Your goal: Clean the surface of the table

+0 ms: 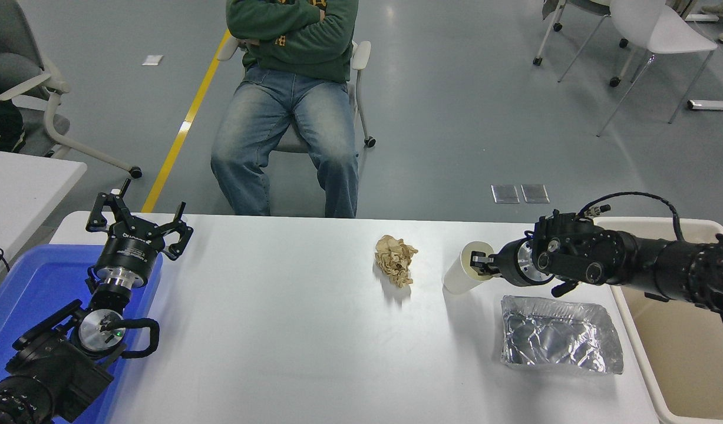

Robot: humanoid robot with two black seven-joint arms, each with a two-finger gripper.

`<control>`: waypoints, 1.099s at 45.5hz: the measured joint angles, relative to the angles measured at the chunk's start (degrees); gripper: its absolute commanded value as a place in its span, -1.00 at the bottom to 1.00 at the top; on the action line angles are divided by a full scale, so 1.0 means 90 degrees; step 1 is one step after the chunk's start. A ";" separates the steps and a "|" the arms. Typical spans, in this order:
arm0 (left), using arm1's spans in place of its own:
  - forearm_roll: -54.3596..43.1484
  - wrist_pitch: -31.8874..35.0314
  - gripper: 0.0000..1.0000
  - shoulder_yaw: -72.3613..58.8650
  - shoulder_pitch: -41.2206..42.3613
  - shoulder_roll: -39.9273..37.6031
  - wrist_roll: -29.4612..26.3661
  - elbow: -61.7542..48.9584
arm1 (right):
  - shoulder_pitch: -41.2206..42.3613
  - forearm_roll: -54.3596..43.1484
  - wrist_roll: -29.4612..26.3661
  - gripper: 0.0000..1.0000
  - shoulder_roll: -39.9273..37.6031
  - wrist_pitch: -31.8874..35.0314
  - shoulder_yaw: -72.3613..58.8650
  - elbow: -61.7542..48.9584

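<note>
The right gripper's (476,263) jaws are pinched on the rim of a white paper cup (462,274), tipping it toward the beige bin (679,330) alongside, likely for disposal. On the white counter (279,330) lie crumpled brown paper (395,259) and a foil bag (558,341). The left gripper (138,227), jaws spread, is parked over the blue tray (25,282).

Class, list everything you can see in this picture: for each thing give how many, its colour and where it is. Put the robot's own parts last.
Table surface: one, white, foreground.
Paper cup: one, white, right of centre, tilted, held at its rim.
Crumpled paper: one, tan, table centre.
Foil bag: one, silver, near right.
Blue tray: one, left edge.
Beige bin: one, right edge.
Seated person: one, far side.
Left gripper: black, parked, open.
Right gripper: black, on the cup.
</note>
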 measured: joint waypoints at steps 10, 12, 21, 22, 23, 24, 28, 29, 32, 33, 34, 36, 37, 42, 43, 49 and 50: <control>-0.0002 -0.0001 1.00 0.0000 -0.0001 -0.0002 -0.0001 -0.0001 | 0.0636 0.0082 0.0007 -1.00 -0.0681 0.0053 0.0063 0.0860; -0.0001 -0.0001 1.00 0.0000 -0.0001 -0.0002 0.0000 0.0000 | 0.0811 0.0087 0.0006 -1.00 -0.0864 0.0058 0.0070 0.1092; 0.0000 -0.0001 1.00 0.0000 -0.0001 -0.0001 0.0000 0.0000 | 0.1612 0.0059 -0.0002 -1.00 -0.1699 0.0178 0.0033 0.1992; -0.0001 -0.0001 1.00 0.0000 -0.0001 -0.0001 0.0000 0.0000 | 0.1688 0.0057 -0.0001 -1.00 -0.1780 0.0206 0.0029 0.2056; 0.0000 -0.0001 1.00 0.0000 -0.0001 -0.0001 0.0000 -0.0001 | 0.1792 0.0049 -0.0004 -1.00 -0.1893 0.0256 0.0020 0.2142; 0.0001 -0.0001 1.00 0.0000 -0.0001 -0.0001 0.0000 0.0000 | 0.1859 0.0046 -0.0004 -1.00 -0.1970 0.0290 0.0018 0.2195; -0.0001 -0.0001 1.00 0.0000 0.0000 0.0000 0.0000 0.0000 | 0.2131 0.0015 -0.0004 -1.00 -0.2300 0.0469 0.0002 0.2376; -0.0001 -0.0001 1.00 0.0000 -0.0001 0.0000 -0.0001 0.0000 | 0.2194 0.0001 -0.0005 -1.00 -0.2381 0.0520 -0.0002 0.2411; 0.0000 -0.0001 1.00 0.0000 0.0000 0.0001 0.0000 0.0000 | 0.2385 -0.0052 -0.0005 -1.00 -0.2625 0.0674 -0.0007 0.2500; 0.0000 -0.0001 1.00 0.0000 0.0000 0.0001 0.0000 0.0000 | 0.2452 -0.0073 -0.0005 -1.00 -0.2710 0.0732 -0.0007 0.2528; 0.0000 -0.0001 1.00 0.0000 0.0000 0.0001 0.0000 0.0000 | 0.2505 -0.0091 -0.0005 -1.00 -0.2779 0.0781 -0.0008 0.2547; -0.0001 -0.0001 1.00 0.0000 0.0000 0.0002 0.0000 0.0000 | 0.2619 -0.0138 -0.0005 -1.00 -0.2938 0.0906 -0.0011 0.2583; 0.0001 -0.0001 1.00 0.0000 0.0000 0.0002 0.0000 0.0000 | 0.2663 -0.0154 -0.0005 -1.00 -0.2998 0.0949 -0.0011 0.2594; 0.0000 -0.0001 1.00 0.0000 0.0000 0.0003 0.0000 0.0000 | 0.2898 -0.0233 -0.0005 -1.00 -0.3312 0.1208 -0.0011 0.2646; 0.0001 -0.0001 1.00 0.0000 0.0000 0.0003 0.0000 0.0000 | 0.2947 -0.0248 -0.0005 -1.00 -0.3376 0.1267 -0.0011 0.2656; 0.0000 -0.0001 1.00 0.0000 0.0000 0.0002 0.0000 0.0000 | 0.3169 -0.0303 -0.0005 -1.00 -0.3667 0.1532 -0.0006 0.2685; 0.0000 -0.0001 1.00 0.0000 0.0000 0.0002 0.0000 0.0000 | 0.3193 -0.0310 -0.0004 -1.00 -0.3697 0.1557 -0.0006 0.2688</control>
